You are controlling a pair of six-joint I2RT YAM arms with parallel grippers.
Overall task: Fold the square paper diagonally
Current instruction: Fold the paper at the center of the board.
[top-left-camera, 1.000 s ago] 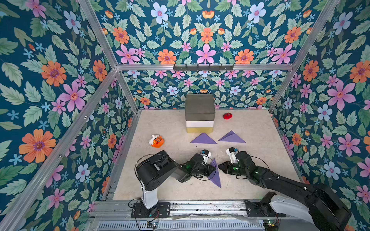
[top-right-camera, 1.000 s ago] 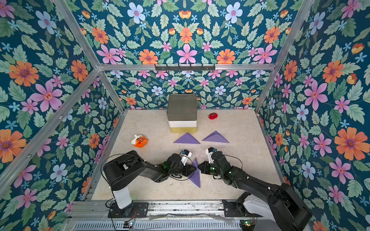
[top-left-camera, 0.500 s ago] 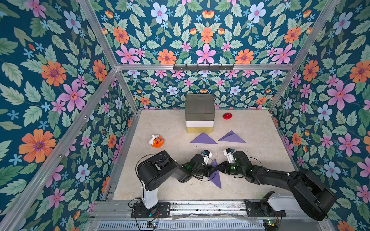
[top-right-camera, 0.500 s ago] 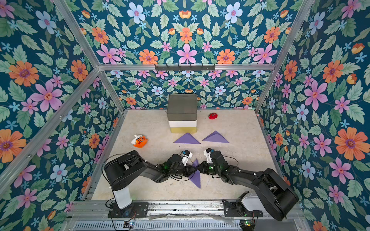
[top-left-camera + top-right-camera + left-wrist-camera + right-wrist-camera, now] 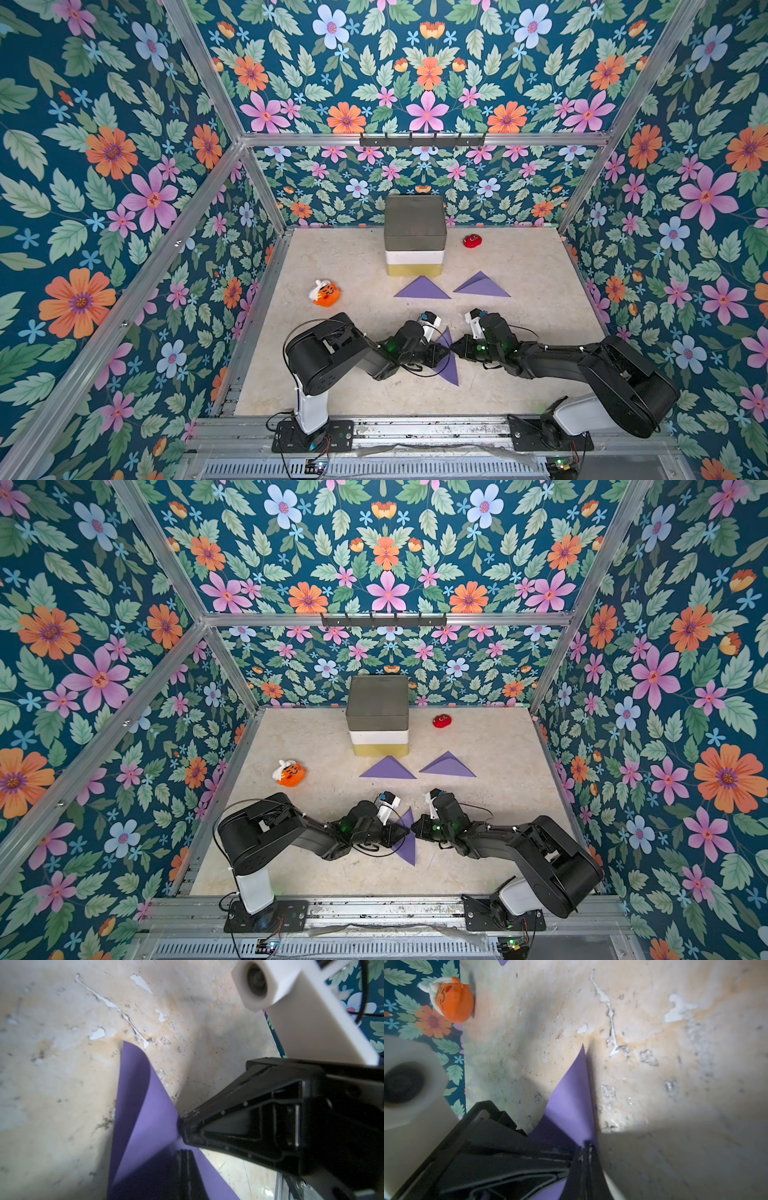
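The purple paper [image 5: 449, 368] lies near the table's front middle and shows as a narrow folded triangle in both top views [image 5: 407, 850]. My two grippers meet tip to tip at its right edge. The left gripper [image 5: 445, 354] is shut, with its tips resting on the paper's lower layer [image 5: 145, 1118]. The right gripper [image 5: 454, 348] is shut, and the paper's upper flap [image 5: 571, 1101] runs up into its tips, raised off the table and curled at its far end. Each wrist view shows the other gripper's black body close by.
Two folded purple triangles [image 5: 422, 288] [image 5: 482, 286] lie further back. Behind them stands a stack of grey, white and yellow boxes [image 5: 414, 237]. A red toy [image 5: 472, 240] sits at the back right, an orange toy [image 5: 325, 293] at mid left. Floral walls enclose the table.
My right gripper has moved left until its tip meets the left gripper over the paper, and its arm has drawn in. The left arm has barely moved.
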